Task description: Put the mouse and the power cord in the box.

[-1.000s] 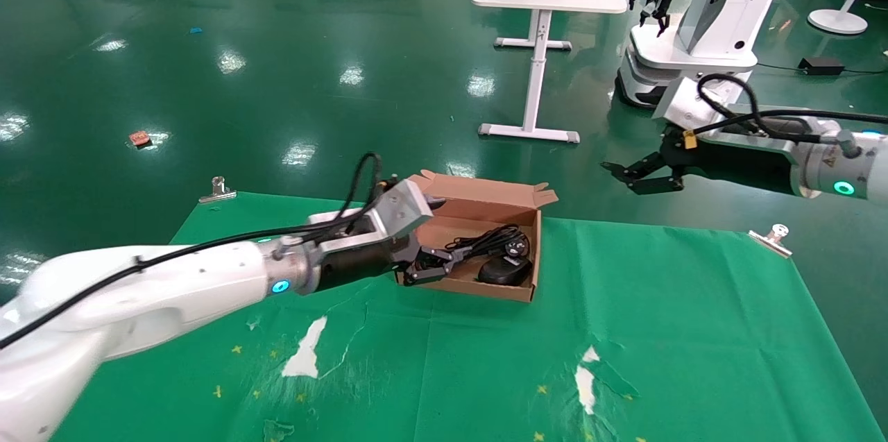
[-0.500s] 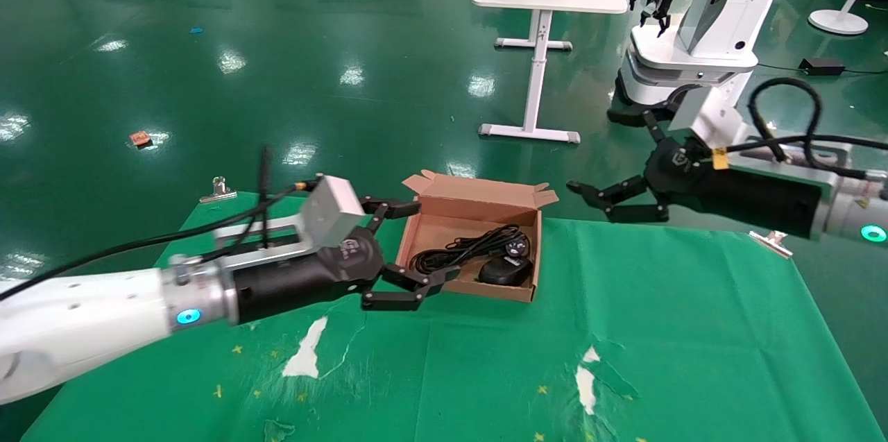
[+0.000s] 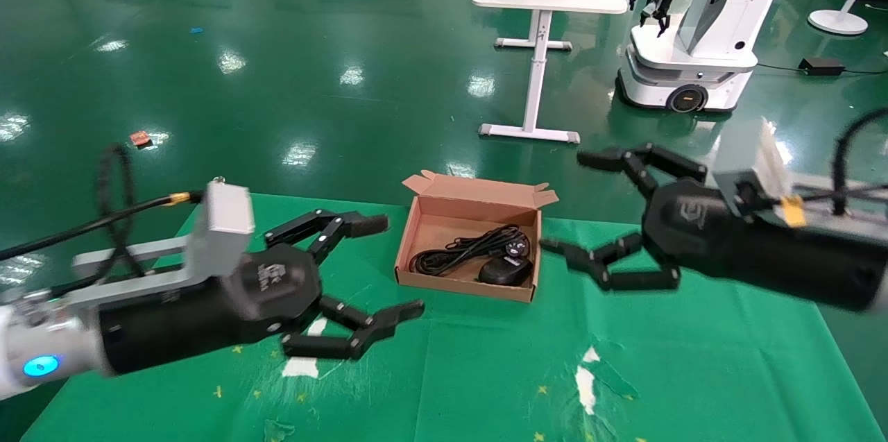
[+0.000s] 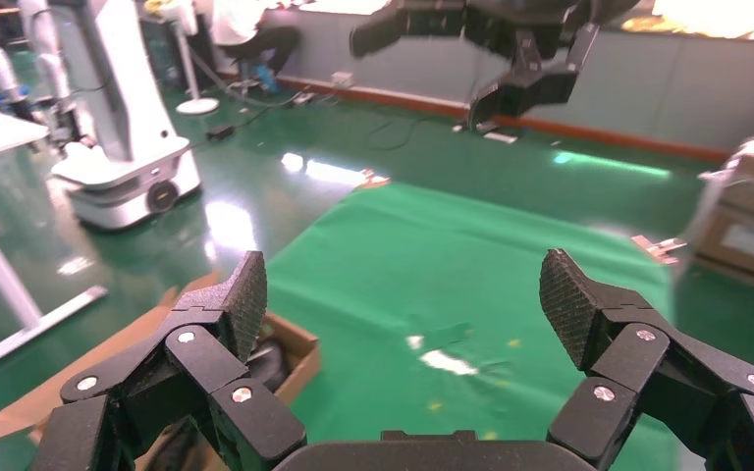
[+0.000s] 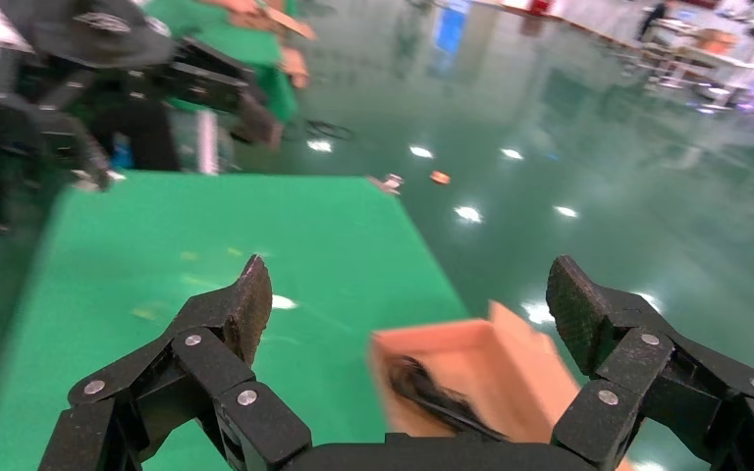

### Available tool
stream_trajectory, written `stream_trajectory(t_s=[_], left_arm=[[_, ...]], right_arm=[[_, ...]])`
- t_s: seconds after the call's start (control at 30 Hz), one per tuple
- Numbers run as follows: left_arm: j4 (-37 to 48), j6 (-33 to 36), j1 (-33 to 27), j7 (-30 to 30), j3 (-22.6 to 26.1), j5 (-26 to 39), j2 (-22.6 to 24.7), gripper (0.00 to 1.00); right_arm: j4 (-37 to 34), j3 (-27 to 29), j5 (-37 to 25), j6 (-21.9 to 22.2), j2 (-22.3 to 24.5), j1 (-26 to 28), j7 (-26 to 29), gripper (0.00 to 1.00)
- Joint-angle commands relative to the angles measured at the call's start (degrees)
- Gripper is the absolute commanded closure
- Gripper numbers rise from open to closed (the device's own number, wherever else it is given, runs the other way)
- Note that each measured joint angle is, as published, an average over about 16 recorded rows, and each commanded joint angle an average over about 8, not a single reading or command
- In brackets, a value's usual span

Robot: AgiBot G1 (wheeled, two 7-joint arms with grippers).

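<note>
The mouse (image 3: 505,270) lies inside the box (image 3: 466,202) on the green tabletop (image 3: 694,359), touching the coiled power cord (image 3: 458,252) beside it. The left hand (image 3: 378,268) hangs spread wide just left of the box, holding nothing. The right hand (image 3: 579,202) hovers spread and empty to the box's right.
</note>
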Motion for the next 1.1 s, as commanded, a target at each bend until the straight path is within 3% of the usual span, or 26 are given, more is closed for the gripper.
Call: stream_trajectory(t_s=[0.03, 0.4, 0.6, 1.1], left_arm=[[-1.61, 1.66, 1.01, -0.99, -1.18, -1.25, -1.50, 0.00], [-10.23, 10.61, 6.44, -6.31, -7.52, -7.94, -9.54, 0.00], [-12.57, 13.03, 7.85, -7.48, -9.18, -9.75, -11.69, 0.00], [-12.45, 12.91, 7.82, -7.48, -9.13, -9.74, -11.60, 0.00]], right_arm=[[2.48, 0.67, 1.45, -1.19, 0.94, -1.68, 1.79, 0.00], [16.00, 4.34, 9.35, -7.69, 6.04, -10.84, 11.52, 0.00], [21.26, 5.72, 12.40, -10.20, 7.94, -14.35, 14.90, 0.00], [21.24, 5.80, 12.50, -10.20, 8.01, -14.41, 14.91, 0.00]])
